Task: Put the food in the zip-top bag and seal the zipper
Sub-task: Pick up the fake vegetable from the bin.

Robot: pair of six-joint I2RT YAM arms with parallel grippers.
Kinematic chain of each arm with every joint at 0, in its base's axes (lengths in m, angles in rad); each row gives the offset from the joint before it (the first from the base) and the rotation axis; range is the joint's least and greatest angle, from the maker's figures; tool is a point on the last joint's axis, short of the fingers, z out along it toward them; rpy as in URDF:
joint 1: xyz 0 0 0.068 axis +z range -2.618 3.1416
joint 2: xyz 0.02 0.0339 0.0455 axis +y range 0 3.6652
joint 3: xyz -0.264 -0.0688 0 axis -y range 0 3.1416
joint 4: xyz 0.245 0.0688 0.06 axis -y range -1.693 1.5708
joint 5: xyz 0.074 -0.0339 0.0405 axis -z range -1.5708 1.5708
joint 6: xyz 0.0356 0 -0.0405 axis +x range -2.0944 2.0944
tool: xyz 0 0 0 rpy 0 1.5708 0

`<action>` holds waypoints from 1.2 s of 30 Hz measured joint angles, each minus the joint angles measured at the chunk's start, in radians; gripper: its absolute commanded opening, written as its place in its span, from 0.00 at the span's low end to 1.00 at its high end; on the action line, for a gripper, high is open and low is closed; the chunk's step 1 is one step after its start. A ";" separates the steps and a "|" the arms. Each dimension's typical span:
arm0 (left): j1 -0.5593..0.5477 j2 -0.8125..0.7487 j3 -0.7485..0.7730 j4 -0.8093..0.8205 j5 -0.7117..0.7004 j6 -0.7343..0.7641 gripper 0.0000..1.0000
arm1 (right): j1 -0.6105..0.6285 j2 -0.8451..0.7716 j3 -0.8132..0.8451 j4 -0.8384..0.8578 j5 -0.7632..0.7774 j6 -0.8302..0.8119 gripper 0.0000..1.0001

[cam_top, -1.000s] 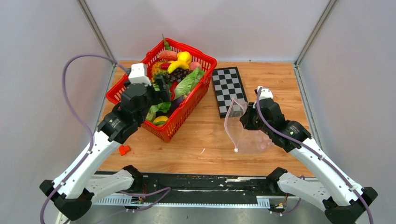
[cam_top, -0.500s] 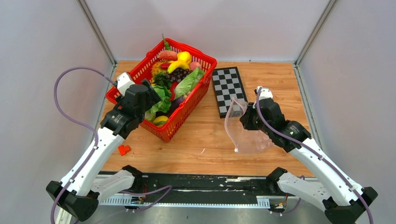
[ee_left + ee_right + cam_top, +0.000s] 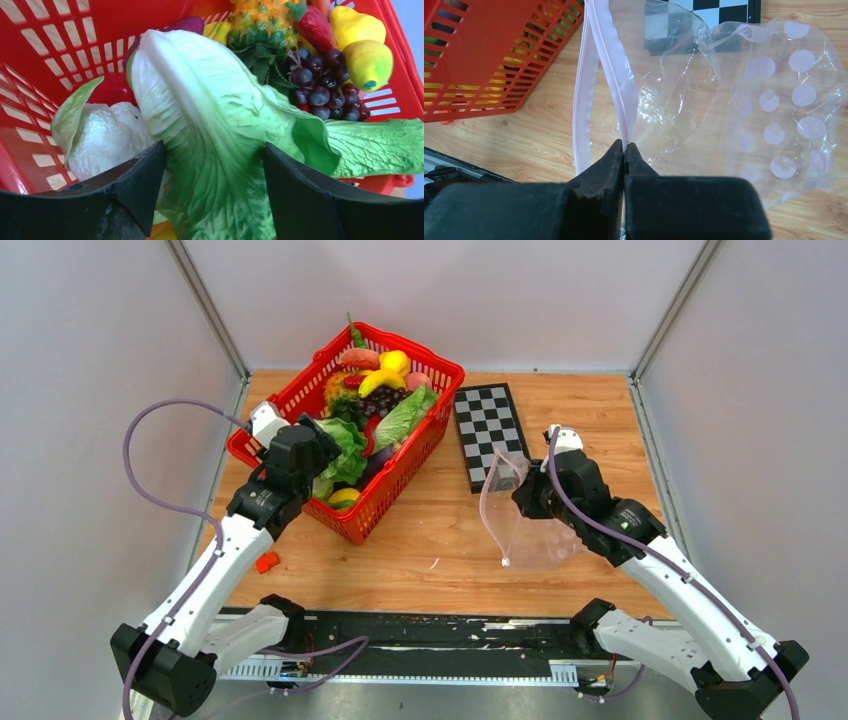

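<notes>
Tabletop (image 3: 400, 570); left pincer (image 3: 212, 148) wide around lettuce (image 3: 200, 100)

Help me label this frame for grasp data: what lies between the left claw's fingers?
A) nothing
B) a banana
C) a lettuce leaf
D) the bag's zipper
C: in the left wrist view the lettuce fills the gap between the left claw's two fingers, down inside the basket.
</notes>
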 measured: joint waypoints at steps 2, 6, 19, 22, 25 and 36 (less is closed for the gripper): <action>0.021 -0.006 -0.032 0.037 0.025 0.008 0.70 | 0.000 -0.001 0.000 0.002 0.000 0.000 0.00; 0.043 -0.002 -0.070 0.064 0.066 0.026 0.57 | 0.000 -0.002 0.000 0.007 -0.001 0.000 0.00; 0.051 -0.014 -0.076 0.125 0.111 0.160 0.00 | 0.000 -0.004 -0.003 0.008 -0.002 0.000 0.00; 0.051 -0.052 -0.076 0.130 0.105 0.204 0.00 | 0.000 -0.011 -0.003 0.008 -0.005 0.000 0.00; 0.051 -0.101 -0.076 0.138 0.101 0.249 0.00 | 0.000 -0.023 -0.003 0.009 -0.007 0.000 0.00; 0.051 -0.217 -0.022 0.181 0.214 0.386 0.00 | 0.000 -0.047 -0.008 0.032 -0.009 0.000 0.00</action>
